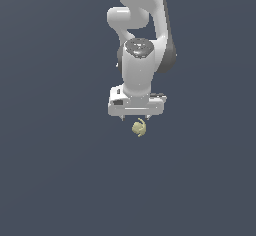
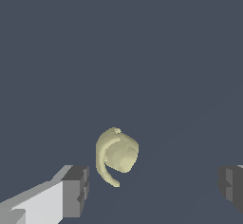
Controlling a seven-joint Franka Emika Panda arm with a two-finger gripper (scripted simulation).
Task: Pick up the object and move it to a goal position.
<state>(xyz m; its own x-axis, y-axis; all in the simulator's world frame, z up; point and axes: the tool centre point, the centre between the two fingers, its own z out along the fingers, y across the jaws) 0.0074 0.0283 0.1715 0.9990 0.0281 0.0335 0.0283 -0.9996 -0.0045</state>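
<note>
Pale yellow-green object (image 2: 117, 155) lies nearer one finger (image 2: 76, 191) of my wide-open, empty gripper (image 2: 154, 187); I should centre before closing.

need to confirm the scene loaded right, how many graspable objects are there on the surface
1: a pale yellow-green lumpy object just below the gripper in the exterior view, lying between the open fingers in the wrist view. No others show.

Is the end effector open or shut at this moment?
Open. In the wrist view, the end effector has its two fingers far apart, and the yellow-green object sits in the gap untouched.
</note>
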